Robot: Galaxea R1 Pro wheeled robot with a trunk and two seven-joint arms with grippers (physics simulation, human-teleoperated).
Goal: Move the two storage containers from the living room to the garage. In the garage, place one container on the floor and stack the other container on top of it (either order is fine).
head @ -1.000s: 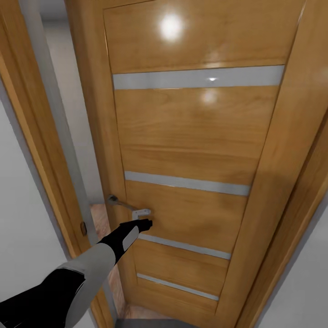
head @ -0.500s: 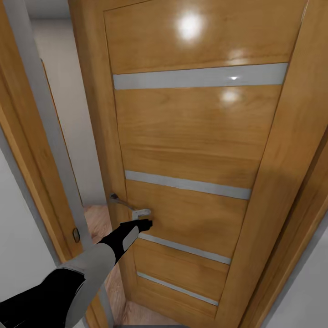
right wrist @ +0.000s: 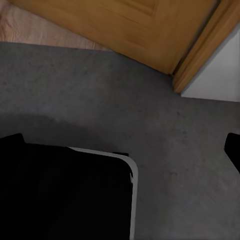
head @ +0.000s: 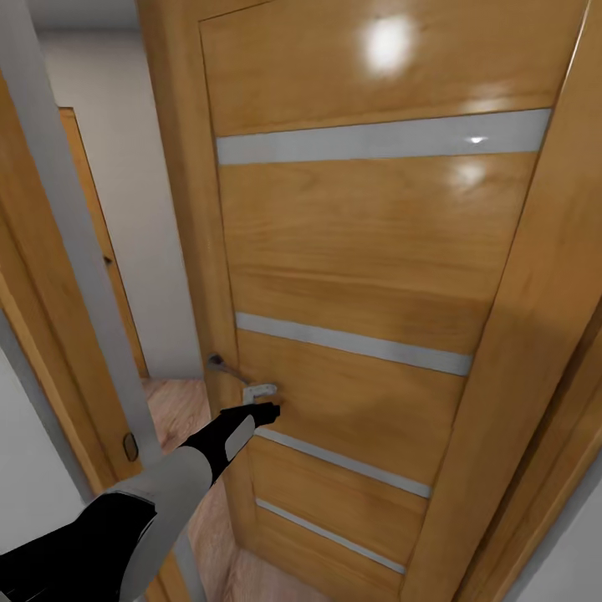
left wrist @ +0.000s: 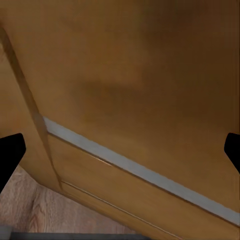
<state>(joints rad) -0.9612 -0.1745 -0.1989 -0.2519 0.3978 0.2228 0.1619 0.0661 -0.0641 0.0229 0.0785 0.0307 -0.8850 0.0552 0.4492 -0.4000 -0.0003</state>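
1. Left gripper (head: 269, 411) presses the door (head: 368, 251) just below its handle (head: 238, 376); fingers spread wide, empty.
2. Right jaws wide over grey floor (right wrist: 150, 100).
3. Containers unseen; the gap lies left of the door.

— Where does the left arm (head: 142, 510) sit?
— It reaches forward and up from the lower left of the head view, black at the upper part, pale grey along the forearm, black again at the wrist.
— And the left gripper (head: 266, 411)?
— At the arm's far tip, pointing ahead. In the left wrist view its two dark fingertips (left wrist: 10, 155) stand far apart at opposite edges, nothing between them.
— The right gripper?
— Its fingertips (right wrist: 233, 149) also sit wide apart, above a dark part of the robot's own body (right wrist: 65, 192).
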